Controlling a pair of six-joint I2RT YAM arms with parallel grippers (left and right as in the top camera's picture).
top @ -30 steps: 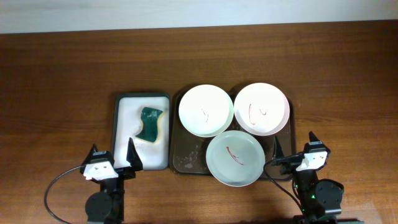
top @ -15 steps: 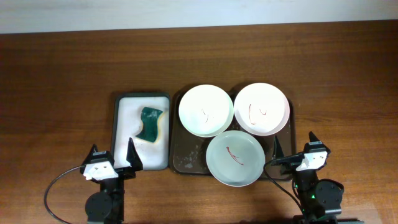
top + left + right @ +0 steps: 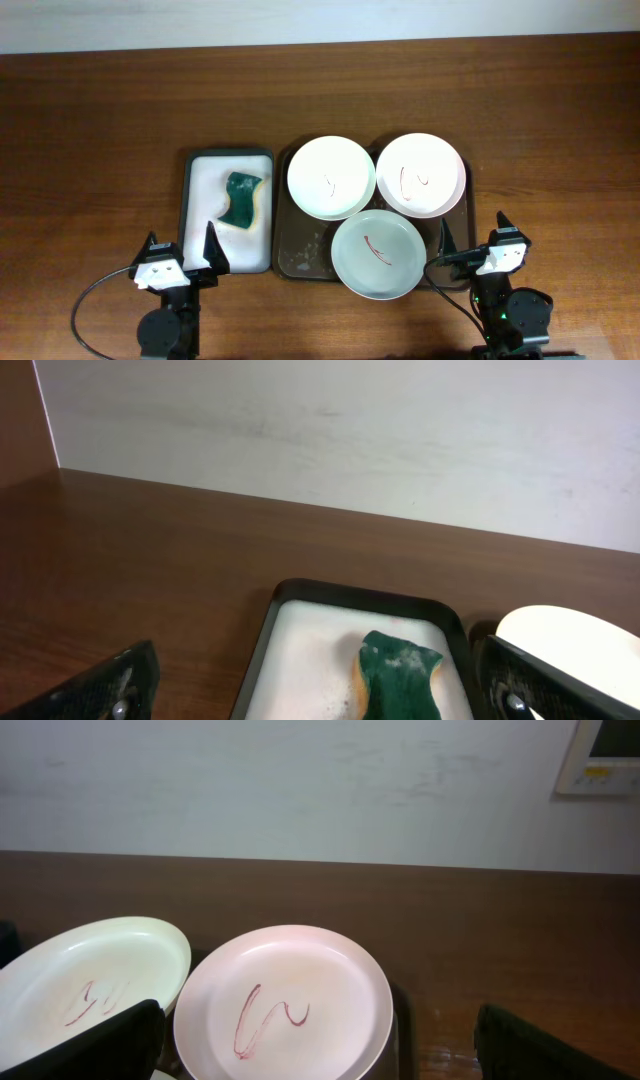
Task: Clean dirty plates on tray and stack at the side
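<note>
Three plates lie on the dark tray (image 3: 300, 256), each with a thin red smear in the centre: a white plate (image 3: 331, 177) at back left, a pinkish-white plate (image 3: 421, 176) at back right, and a pale green-grey plate (image 3: 378, 254) in front, overlapping the tray's near rim. My left gripper (image 3: 181, 246) stands open near the table's front, in front of the small white tray. My right gripper (image 3: 472, 234) stands open just right of the green-grey plate. The right wrist view shows the pinkish plate (image 3: 300, 980) and the white plate (image 3: 70, 980) ahead of the open right gripper (image 3: 320, 1035).
A small white tray (image 3: 199, 200) with foam holds a green and yellow sponge (image 3: 243, 199) left of the dark tray. The left wrist view has the sponge (image 3: 400, 675) between the spread fingers of the left gripper (image 3: 315, 670). Bare wooden table surrounds both trays.
</note>
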